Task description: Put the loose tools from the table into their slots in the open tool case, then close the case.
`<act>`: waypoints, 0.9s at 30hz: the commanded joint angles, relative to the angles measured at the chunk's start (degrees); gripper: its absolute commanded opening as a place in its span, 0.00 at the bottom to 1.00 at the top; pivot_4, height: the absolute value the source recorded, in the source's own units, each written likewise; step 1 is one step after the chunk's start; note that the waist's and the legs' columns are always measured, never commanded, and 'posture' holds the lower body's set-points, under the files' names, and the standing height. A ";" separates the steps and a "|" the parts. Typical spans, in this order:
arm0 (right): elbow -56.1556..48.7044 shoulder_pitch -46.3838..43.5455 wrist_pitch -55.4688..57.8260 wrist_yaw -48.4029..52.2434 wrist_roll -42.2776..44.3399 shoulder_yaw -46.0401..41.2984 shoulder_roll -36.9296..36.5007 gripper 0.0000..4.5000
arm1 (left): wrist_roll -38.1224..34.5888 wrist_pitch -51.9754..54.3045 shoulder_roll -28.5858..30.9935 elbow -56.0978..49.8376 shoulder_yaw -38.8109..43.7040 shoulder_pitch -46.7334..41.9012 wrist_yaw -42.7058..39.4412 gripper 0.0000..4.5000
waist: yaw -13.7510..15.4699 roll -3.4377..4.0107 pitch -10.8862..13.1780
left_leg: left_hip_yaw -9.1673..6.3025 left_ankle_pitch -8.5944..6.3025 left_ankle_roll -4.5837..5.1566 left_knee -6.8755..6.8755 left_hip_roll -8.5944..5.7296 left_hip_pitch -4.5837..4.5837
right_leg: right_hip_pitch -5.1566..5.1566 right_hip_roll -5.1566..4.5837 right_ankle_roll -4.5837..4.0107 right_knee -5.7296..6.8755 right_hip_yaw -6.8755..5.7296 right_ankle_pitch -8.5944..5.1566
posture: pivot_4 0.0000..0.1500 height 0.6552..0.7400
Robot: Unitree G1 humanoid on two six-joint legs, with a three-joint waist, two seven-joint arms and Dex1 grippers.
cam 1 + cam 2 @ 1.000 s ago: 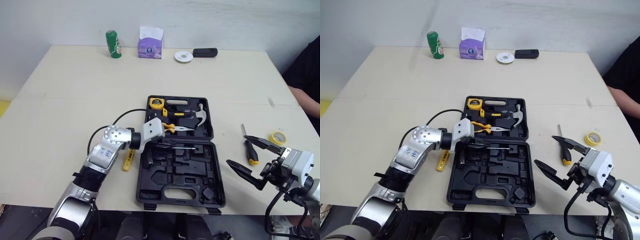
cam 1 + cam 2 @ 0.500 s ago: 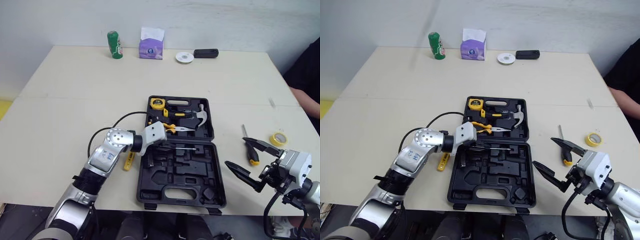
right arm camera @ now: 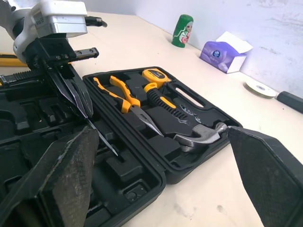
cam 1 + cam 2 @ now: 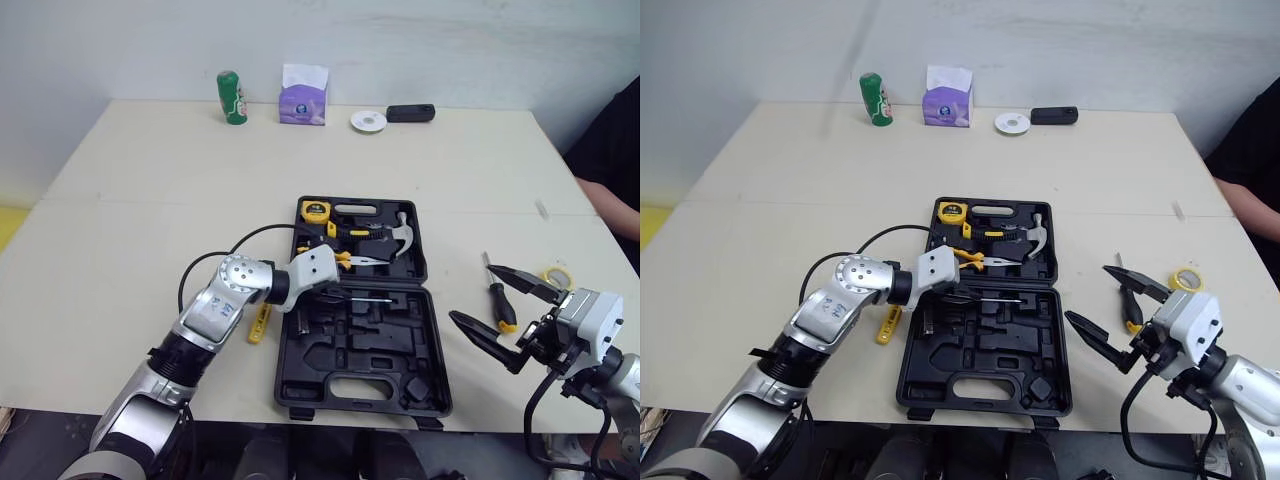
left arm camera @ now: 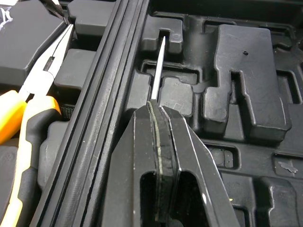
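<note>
- The tool case point(image 4: 385, 345) lies open and flat near the front edge of the table point(image 4: 150, 200), its lid half farther from the robot.
- The left gripper point(image 5: 154, 109) hangs over the near half of the case, close to the hinge, with its fingers pressed together on a thin metal shaft point(image 5: 157, 66).
- The shaft sticks straight out past the fingertips. Its free end reaches a narrow moulded slot just beside the hinge ridge; whether it is seated there cannot be told.
- The lid half holds a tape measure point(image 4: 315, 210), yellow-handled pliers point(image 3: 125, 99) and a hammer point(image 3: 203, 134), each in its own recess. The pliers lie just across the hinge from the pinched shaft.
- A yellow utility knife point(image 4: 259, 322) lies on the table just left of the case, partly under the left arm.
- The right gripper point(image 4: 472, 292) is above the table to the right of the case, fingers spread wide and holding nothing.
- A screwdriver point(image 4: 498, 303) with a black and yellow handle lies on the table near the spread fingers, apart from the case.
- A yellow tape roll point(image 4: 1186, 276) lies just beyond the right gripper.
- Along the far edge stand a green can point(image 4: 231, 97) and a tissue box point(image 4: 304, 100), with a white disc point(image 4: 368, 121) and a black object point(image 4: 411, 113) to their right.
- A person's dark sleeve point(image 4: 610, 140) shows at the right edge.
</note>
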 commanded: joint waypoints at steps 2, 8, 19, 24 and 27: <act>-1.09 -1.00 -0.65 -0.09 0.08 -1.35 -0.52 1.00 | 5.62 4.23 -0.56 9.05 -5.95 4.07 3.03 0.00 | 0.10 0.14 -0.39 | 0.00 -0.02 0.01 0.00 0.00 0.05 | 0.07 -0.01 0.00 -0.03 0.00 0.00 | 1.00 1.00; -0.85 -1.48 -0.54 0.15 0.01 -1.21 -0.52 1.00 | 5.21 2.77 -2.31 10.95 -5.93 3.81 3.85 0.00 | 0.06 0.23 -1.29 | -0.03 -0.36 0.25 -0.01 0.08 0.25 | 0.36 0.00 -0.01 -0.28 -0.03 0.00 | 1.00 1.00; 0.47 1.15 -1.37 0.83 1.17 -4.96 0.14 1.00 | -9.90 -12.63 -3.80 3.08 8.05 1.29 -6.35 0.00 | 0.01 0.36 -0.72 | -0.08 -0.27 0.04 -0.16 0.08 -0.26 | -0.13 -0.06 -0.07 -0.47 -0.10 -0.04 | 1.00 1.00; 4.02 4.93 -4.23 2.73 1.46 -10.51 1.17 1.00 | -16.48 -19.03 -2.23 3.44 17.48 -1.26 -8.99 0.00 | 0.08 0.32 0.02 | -0.07 -0.17 0.04 -0.14 0.06 -0.41 | -0.21 0.01 -0.06 -0.43 -0.28 -0.04 | 1.00 1.00; 7.66 7.32 -7.19 3.92 0.94 -13.96 2.05 1.00 | -19.01 -16.12 3.15 3.39 20.52 -0.61 -13.06 0.00 | -0.10 0.30 0.11 | -0.05 -0.17 0.05 -0.14 0.04 -0.37 | -0.16 0.04 -0.03 -0.43 -0.30 -0.02 | 1.00 1.00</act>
